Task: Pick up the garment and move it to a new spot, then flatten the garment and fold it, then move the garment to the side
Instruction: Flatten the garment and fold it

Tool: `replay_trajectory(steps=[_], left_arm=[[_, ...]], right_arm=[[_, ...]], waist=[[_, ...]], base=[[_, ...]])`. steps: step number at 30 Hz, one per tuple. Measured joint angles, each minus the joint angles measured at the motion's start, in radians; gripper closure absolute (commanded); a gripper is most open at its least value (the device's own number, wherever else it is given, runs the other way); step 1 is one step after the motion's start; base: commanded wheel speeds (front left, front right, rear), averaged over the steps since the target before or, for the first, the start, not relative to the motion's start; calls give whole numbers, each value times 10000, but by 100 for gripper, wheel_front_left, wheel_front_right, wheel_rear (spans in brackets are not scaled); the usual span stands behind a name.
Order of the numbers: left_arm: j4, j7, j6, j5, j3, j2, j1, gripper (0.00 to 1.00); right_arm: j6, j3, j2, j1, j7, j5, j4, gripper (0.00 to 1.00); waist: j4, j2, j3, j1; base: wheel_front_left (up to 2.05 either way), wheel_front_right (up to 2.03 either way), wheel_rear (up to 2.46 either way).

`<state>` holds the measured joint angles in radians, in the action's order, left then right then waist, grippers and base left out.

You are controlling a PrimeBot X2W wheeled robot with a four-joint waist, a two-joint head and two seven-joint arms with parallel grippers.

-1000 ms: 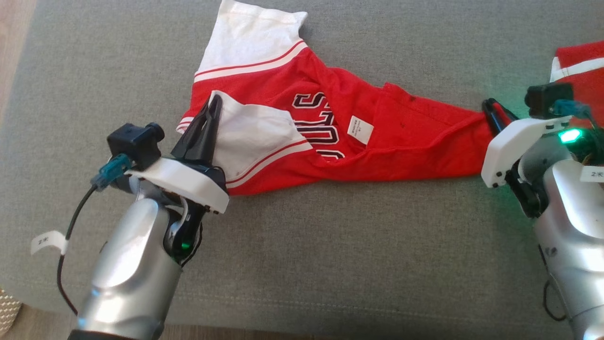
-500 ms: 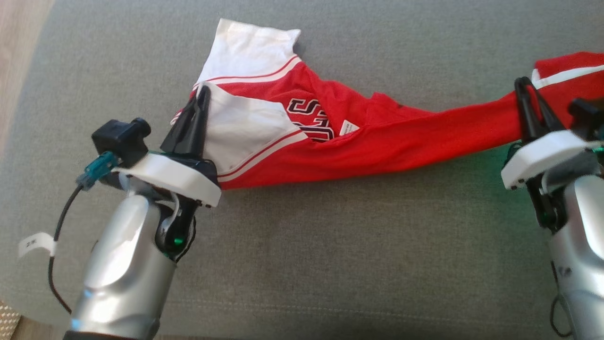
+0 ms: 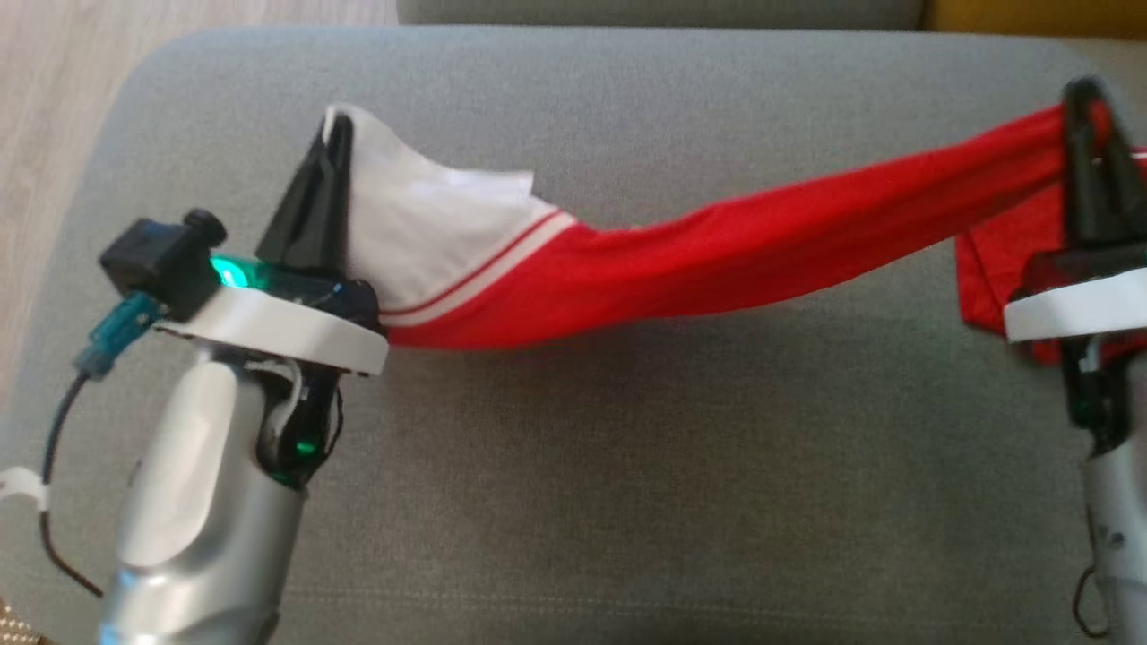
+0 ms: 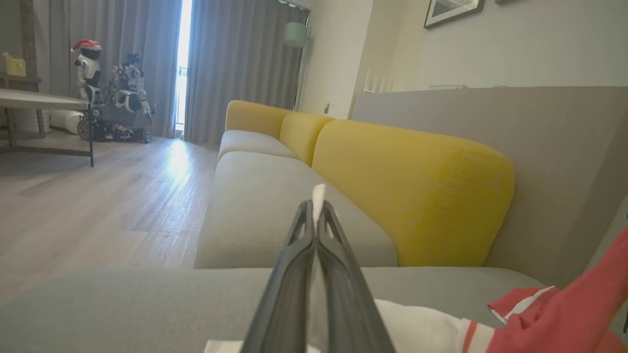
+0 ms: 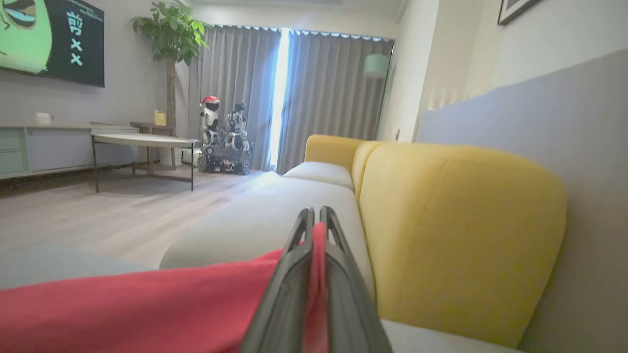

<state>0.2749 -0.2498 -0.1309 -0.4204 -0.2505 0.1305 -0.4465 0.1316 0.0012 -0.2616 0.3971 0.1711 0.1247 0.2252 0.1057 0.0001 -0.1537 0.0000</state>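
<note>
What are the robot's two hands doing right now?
Left gripper: shut on the jersey, at its white sleeve.
Right gripper: shut on the jersey's red end.

Near side: bare grey seat cushion [image 3: 573, 502] in front of the garment [image 3: 717, 260] — open between both arms.
Middle: the garment stretches as a red band from the left gripper [image 3: 334, 130] to the right gripper [image 3: 1084, 91], both clamped on it, barring any straight pass.
Far side: a bare strip of seat, then yellow backrests [image 4: 407, 196].
Left: wood floor [image 3: 54, 90] beyond the cushion's corner.

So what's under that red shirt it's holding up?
Grey sofa cushion shows beneath the garment, stretched between the left gripper and right gripper. The strip directly behind the cloth is bare.
</note>
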Motion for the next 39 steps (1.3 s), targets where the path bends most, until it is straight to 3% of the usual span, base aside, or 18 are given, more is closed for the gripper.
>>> replay_trajectory(steps=[9, 16, 23, 26, 29, 33, 39], left_arm=[[-2564, 4, 4, 504, -4, 539, -146, 100], [-4617, 1126, 90, 671, -12, 888, -1209, 100], [-4757, 2466, 84, 213, 113, 1258, -2648, 100], [-3931, 2918, 75, -462, 320, 1306, -3514, 100], [-2932, 3020, 65, -617, 382, 1858, -4729, 100], [-1398, 2709, 63, -665, 201, 2366, -6653, 100], [1074, 938, 2, -888, -42, 2468, -9298, 100]], right_arm=[[0, -723, -94, 77, 405, -746, -2424, 100], [0, -1244, -347, 486, -134, -1001, -3916, 100], [0, -1177, -349, 938, -1147, -1204, -4201, 100], [0, -709, -343, 1860, -1722, -1103, -3810, 100], [0, -180, -349, 3344, -2033, -899, -3049, 100], [0, 602, -324, 5870, -2059, -892, -1244, 100], [0, 150, 213, 9261, -543, -1521, 1444, 100]], waist=[[-1, 0, 889, 0], [-32, 0, 1450, -1], [-188, 0, 1267, -1], [-278, 0, 843, 0], [-384, 0, 217, 0], [-532, 0, -809, 1], [-691, -1, -2359, 4]], base=[[0, 0, 0], [0, 0, 0], [0, 0, 0], [0, 0, 0], [0, 0, 0], [0, 0, 0], [0, 0, 0]])
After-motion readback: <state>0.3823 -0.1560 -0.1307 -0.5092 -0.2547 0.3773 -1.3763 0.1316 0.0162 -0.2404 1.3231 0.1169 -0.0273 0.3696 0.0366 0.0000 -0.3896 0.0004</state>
